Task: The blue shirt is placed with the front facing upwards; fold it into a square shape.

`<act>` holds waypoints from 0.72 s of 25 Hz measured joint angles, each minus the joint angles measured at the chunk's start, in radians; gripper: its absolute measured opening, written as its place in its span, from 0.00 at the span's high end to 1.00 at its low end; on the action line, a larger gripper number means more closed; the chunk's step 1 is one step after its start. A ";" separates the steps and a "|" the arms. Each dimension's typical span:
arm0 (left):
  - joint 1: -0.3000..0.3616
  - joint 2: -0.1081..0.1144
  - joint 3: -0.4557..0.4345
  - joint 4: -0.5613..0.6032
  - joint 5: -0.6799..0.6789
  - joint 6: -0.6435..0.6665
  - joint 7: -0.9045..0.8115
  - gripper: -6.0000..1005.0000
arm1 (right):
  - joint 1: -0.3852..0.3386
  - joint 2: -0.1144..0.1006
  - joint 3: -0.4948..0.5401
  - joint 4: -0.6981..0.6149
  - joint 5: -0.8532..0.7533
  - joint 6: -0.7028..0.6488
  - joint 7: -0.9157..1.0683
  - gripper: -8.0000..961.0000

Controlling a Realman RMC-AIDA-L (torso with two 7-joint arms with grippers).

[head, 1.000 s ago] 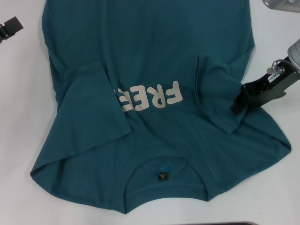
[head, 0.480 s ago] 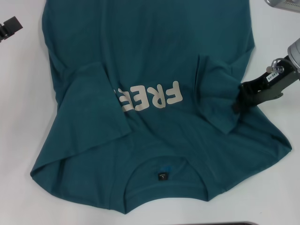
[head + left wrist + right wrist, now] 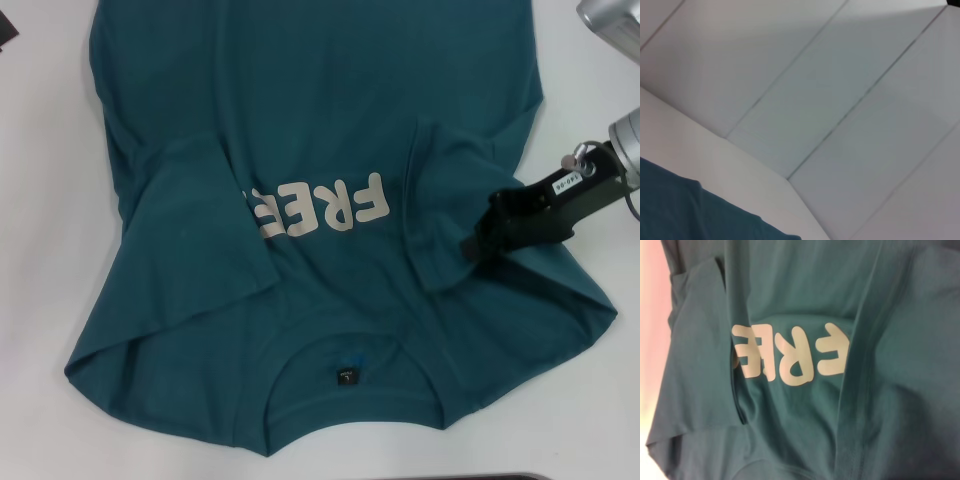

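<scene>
- We see the blue shirt [image 3: 320, 130] spread front-up on the white counter [image 3: 50, 300], both sleeves folded inward.
- Our right gripper [image 3: 478, 243] apparently pinches the right sleeve [image 3: 440, 215].
- Left fingers: cannot tell.

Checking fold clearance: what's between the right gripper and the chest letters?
Head view: only the folded-in sleeve flap of the blue shirt lies between the right gripper and the letters.

The blue shirt [image 3: 320, 130] was dark teal all over, its chest letters [image 3: 318, 208] pale pinkish-white, its collar label [image 3: 346, 378] near black; the table [image 3: 45, 200] beneath was plain white
</scene>
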 joint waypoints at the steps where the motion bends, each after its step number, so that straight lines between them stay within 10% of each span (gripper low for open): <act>1: 0.000 0.000 0.000 0.000 -0.003 -0.009 -0.006 0.24 | -0.008 0.001 0.001 0.000 0.010 -0.001 0.000 0.98; 18: 0.023 0.004 0.000 0.002 -0.078 -0.099 -0.053 0.24 | -0.032 -0.026 0.058 0.076 0.089 -0.019 -0.033 0.97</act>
